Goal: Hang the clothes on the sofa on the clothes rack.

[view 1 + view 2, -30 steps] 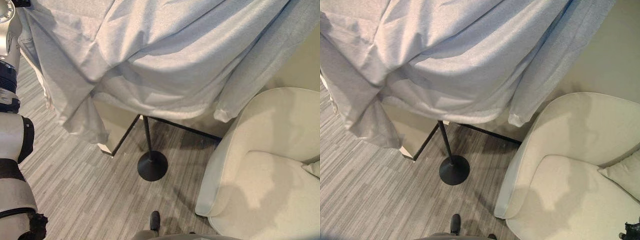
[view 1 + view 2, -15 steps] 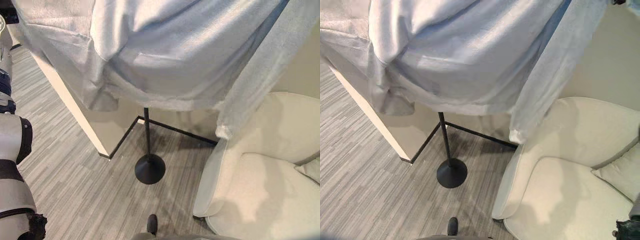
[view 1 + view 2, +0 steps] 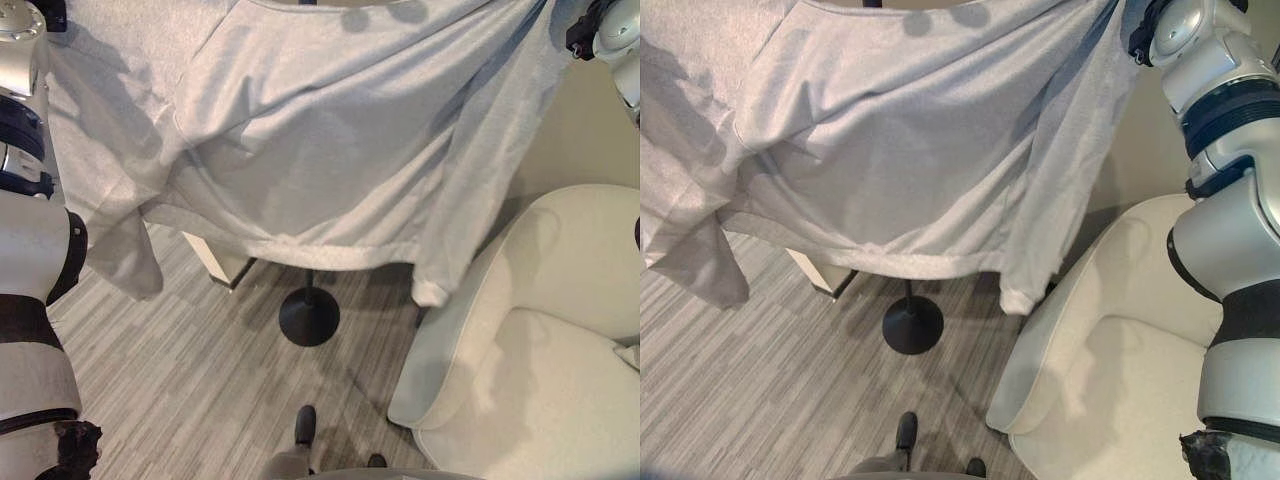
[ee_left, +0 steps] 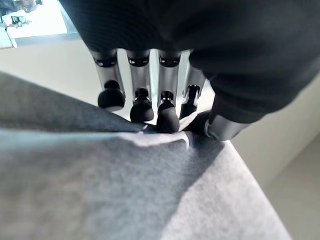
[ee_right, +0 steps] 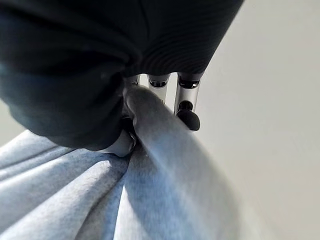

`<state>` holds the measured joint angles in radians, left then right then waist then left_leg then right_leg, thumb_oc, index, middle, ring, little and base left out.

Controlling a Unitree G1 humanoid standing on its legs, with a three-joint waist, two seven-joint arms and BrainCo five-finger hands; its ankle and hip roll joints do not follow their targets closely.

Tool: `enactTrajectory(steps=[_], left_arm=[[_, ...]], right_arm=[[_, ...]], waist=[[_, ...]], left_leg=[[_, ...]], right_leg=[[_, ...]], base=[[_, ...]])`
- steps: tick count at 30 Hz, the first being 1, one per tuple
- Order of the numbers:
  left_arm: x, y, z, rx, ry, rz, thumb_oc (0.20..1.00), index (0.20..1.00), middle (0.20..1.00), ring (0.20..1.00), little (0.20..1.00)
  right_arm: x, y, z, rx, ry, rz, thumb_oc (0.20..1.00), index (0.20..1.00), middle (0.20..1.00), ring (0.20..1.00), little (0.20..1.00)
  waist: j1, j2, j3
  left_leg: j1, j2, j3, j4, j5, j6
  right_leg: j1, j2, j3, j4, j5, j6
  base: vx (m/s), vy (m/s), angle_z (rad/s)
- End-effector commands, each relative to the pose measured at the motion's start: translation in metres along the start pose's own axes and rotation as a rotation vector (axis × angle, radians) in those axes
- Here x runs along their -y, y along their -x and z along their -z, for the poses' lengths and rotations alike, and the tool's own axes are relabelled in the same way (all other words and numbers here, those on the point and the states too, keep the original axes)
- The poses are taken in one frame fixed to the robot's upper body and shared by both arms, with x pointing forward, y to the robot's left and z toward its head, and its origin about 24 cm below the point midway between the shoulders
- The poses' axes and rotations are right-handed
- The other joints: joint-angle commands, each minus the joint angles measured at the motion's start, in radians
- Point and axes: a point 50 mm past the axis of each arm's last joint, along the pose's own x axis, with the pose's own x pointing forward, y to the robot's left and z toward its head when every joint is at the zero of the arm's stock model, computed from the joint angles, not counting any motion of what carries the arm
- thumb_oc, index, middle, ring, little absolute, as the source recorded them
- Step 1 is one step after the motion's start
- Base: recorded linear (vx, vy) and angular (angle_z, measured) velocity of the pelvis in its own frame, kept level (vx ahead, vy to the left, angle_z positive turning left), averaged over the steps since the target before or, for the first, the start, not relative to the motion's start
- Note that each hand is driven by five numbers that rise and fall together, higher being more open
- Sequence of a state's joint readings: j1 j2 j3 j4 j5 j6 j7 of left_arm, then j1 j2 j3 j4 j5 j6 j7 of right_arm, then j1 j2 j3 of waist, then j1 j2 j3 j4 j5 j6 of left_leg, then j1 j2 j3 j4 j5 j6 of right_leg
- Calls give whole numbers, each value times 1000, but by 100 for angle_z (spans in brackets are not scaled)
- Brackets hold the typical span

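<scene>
Floor: grey striped carpet [image 3: 170,400], cream wall behind.
Garment: pale grey knit top [image 3: 320,150], soft and creased, stretched wide in the air over the rack's round black base [image 3: 309,317].
Left hand [image 4: 165,107]: pinching one edge.
Right hand [image 5: 150,97]: curled round the bunched other edge.
Sofa: cream, rounded, smooth [image 3: 540,340], right.

No readable text anywhere: the grey shirt [image 3: 320,170] spread above the cream sofa [image 3: 540,350] carries no print, label or number, and the sofa itself bears no sign either.
</scene>
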<state>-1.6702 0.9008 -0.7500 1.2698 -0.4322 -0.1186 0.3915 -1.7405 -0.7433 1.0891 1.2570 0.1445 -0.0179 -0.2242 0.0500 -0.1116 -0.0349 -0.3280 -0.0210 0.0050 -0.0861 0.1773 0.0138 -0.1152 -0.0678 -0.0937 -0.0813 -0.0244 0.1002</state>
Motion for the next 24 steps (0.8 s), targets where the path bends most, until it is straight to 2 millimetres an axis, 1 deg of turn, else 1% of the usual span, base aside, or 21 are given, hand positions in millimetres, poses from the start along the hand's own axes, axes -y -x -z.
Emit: enactTrajectory(steps=[1,2,4,5,9,10,12,13,14,15,16,18,20,21,22,24], left_arm=[[-36,-17,-59,148,-56,-115,200,200,200,200,200],[-32,-17,-57,147,-87,-106,200,200,200,200,200],[-23,-14,-49,123,-93,-86,200,200,200,200,200],[-17,-13,-43,99,-73,-76,200,200,200,200,200],[-17,-12,-42,98,-74,-75,200,200,200,200,200],[-11,-6,-14,31,-84,-71,200,200,200,200,200],[-8,-3,0,0,-87,-64,200,200,200,200,200],[-2,4,20,-44,-80,-49,200,200,200,200,200],[-2,4,20,-44,-80,-49,200,200,200,200,200],[6,14,44,-86,-95,-18,200,200,200,200,200],[12,22,60,-123,-65,-3,200,200,200,200,200],[21,32,75,-165,-30,17,200,200,200,200,200],[29,44,93,-216,-22,47,200,200,200,200,200],[32,47,98,-225,-16,53,200,200,200,200,200],[38,54,104,-245,-7,68,200,200,200,200,200],[49,62,109,-255,14,94,200,200,200,200,200]], right_arm=[[71,-7,3,-49,43,178,200,200,200,200,200],[67,-7,5,-55,49,168,200,200,200,200,200],[54,-6,8,-67,41,139,200,200,200,200,200],[40,-5,10,-78,43,107,200,200,200,200,200],[40,-5,10,-78,43,106,200,200,200,200,200],[7,0,12,-55,49,35,200,200,200,200,200],[-8,3,12,-42,46,0,200,200,200,200,200],[-29,9,19,-47,38,-48,200,200,200,200,200],[-29,9,19,-47,38,-48,200,200,200,200,200],[-60,19,19,-19,13,-132,200,200,200,200,200],[-84,29,18,-4,-18,-189,200,200,200,200,200],[-101,38,20,0,-51,-228,200,200,200,200,200],[-126,52,24,1,-56,-303,200,200,200,200,200],[-132,56,26,-5,-64,-316,200,200,200,200,200],[-141,62,29,-16,-83,-341,200,200,200,200,200],[-154,71,34,-45,-124,-363,200,200,200,200,200]], waist=[[35,-7,107],[35,-6,116],[34,-7,133],[34,-8,148],[34,-7,146],[29,-11,181],[27,-11,186],[27,-11,193],[27,-11,193],[28,-12,204],[27,-12,213],[26,-9,219],[28,-6,224],[26,-4,224],[26,-3,227],[29,2,232]], left_leg=[[79,46,27,-1,-107,-93],[73,46,27,-1,-105,-93],[61,49,27,-1,-100,-94],[53,49,25,-1,-98,-93],[52,49,25,-1,-98,-94],[45,51,25,-1,-94,-92],[45,52,25,-1,-94,-90],[44,52,25,-1,-93,-88],[44,52,25,-1,-93,-88],[49,52,24,-1,-94,-83],[52,51,23,-1,-96,-80],[53,49,23,-1,-95,-78],[56,48,21,-1,-98,-76],[59,47,21,-1,-98,-75],[61,46,21,-1,-99,-75],[61,43,18,-1,-98,-74]], right_leg=[[20,-81,-37,-6,124,125],[13,-81,-36,-6,128,124],[5,-81,-38,-6,128,122],[-2,-80,-38,-6,128,120],[-3,-79,-37,-6,128,120],[-17,-80,-33,-6,130,117],[-20,-79,-29,-6,134,116],[-22,-81,-26,-6,141,115],[-22,-81,-26,-6,141,115],[-21,-80,-22,-6,137,111],[-21,-81,-20,-6,138,109],[-20,-81,-18,-6,133,106],[-17,-80,-20,-6,123,102],[-15,-81,-20,-6,121,100],[-12,-81,-22,-6,120,99],[-11,-82,-24,-6,119,98]], base=[[-46,0,2],[-39,-5,1],[-56,-6,0],[-36,-2,-1],[-12,1,0],[-49,9,1],[-38,3,-5],[-20,-4,-16],[-16,-8,-15],[-11,-7,-15],[-15,-7,-13],[-16,1,-11],[-15,-2,-6],[0,0,0],[0,0,0],[0,0,0]])
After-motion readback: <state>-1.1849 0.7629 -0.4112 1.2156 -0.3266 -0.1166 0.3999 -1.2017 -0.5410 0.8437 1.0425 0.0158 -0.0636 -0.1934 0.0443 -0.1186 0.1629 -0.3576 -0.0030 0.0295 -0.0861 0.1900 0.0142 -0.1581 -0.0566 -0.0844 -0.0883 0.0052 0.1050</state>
